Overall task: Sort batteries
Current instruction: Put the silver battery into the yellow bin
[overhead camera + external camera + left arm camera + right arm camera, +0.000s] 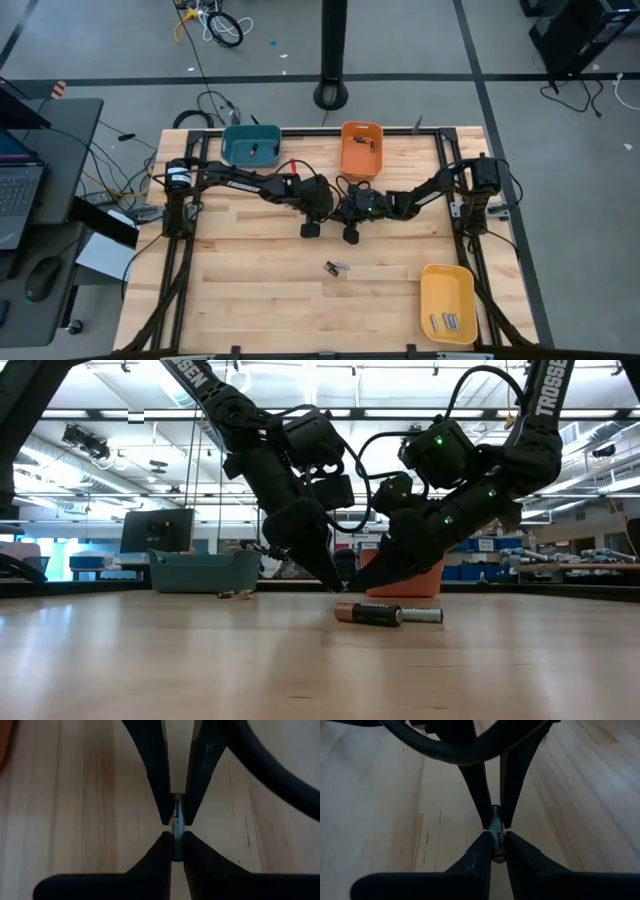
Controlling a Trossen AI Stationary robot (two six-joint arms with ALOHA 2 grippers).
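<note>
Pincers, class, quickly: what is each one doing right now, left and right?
Left pincer: shut on a small battery, above the table's middle.
Right pincer: its fingers pinch the same battery from the opposite side, a handover.

The setting was a robotics lab or workshop. Behind the two grippers [345, 582], which met low over a wooden table [250, 290], a large open hall stretched away under rows of ceiling strip lights [120, 415]. Beyond the left gripper stood a computer monitor [157, 530]; beyond the right, shelving with blue storage bins [480, 572]. To one side sat a laptop desk [40, 170] with loose cables on a grey floor [215, 25].
</note>
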